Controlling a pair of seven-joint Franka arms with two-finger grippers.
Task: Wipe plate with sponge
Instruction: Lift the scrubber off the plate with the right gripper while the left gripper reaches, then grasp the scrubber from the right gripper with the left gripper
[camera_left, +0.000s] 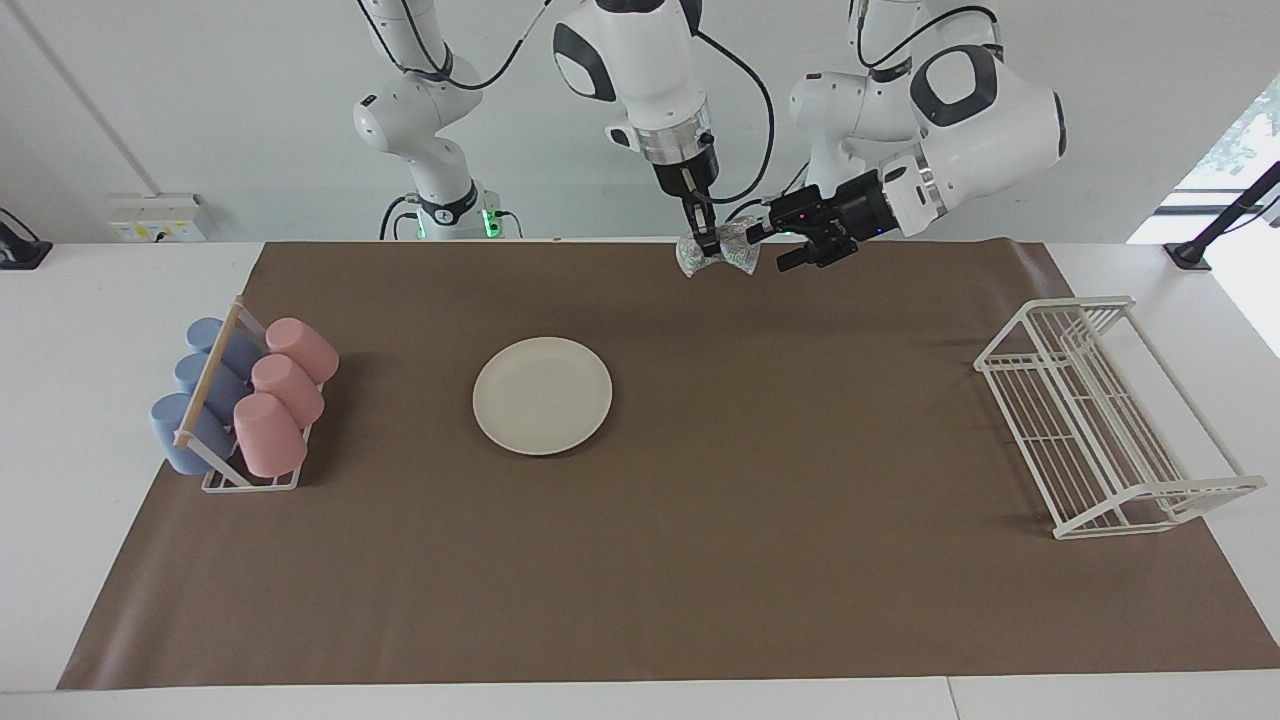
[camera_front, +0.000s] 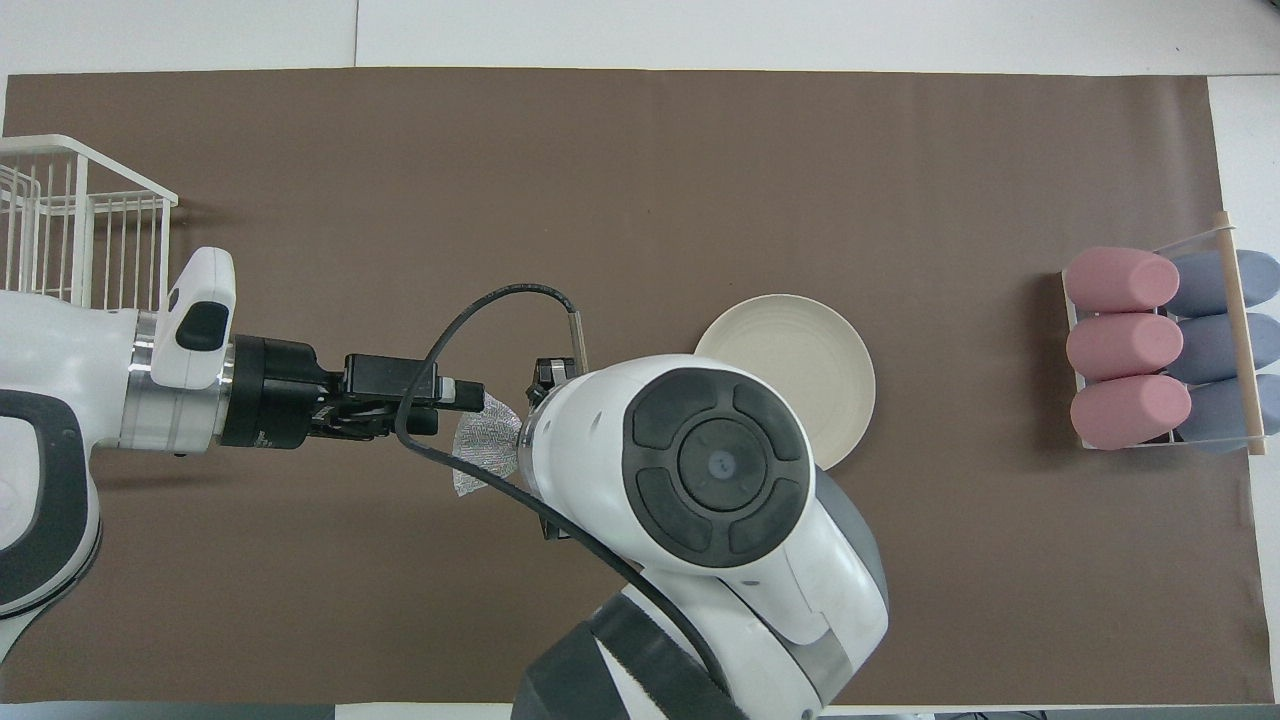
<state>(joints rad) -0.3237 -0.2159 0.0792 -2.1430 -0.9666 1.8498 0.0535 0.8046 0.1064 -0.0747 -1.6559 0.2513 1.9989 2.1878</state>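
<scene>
sponge (camera_left: 718, 250) looks light and squishy, dangling over the middle of the mat, well away from the plate (camera_left: 542, 395), pinched at its waist by your right gripper (camera_left: 704, 234), left gripper (camera_left: 768, 240) gaping beside it.

A white wire rack (camera_left: 1105, 420) and a holder of pink and blue cups (camera_left: 245, 400) stand on a brown mat (camera_left: 700, 560).

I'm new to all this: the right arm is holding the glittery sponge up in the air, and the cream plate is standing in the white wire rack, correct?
Not quite. In the facing view the plate lies flat on the brown mat, apart from the wire rack. The right gripper does hold the sponge up in the air.
</scene>
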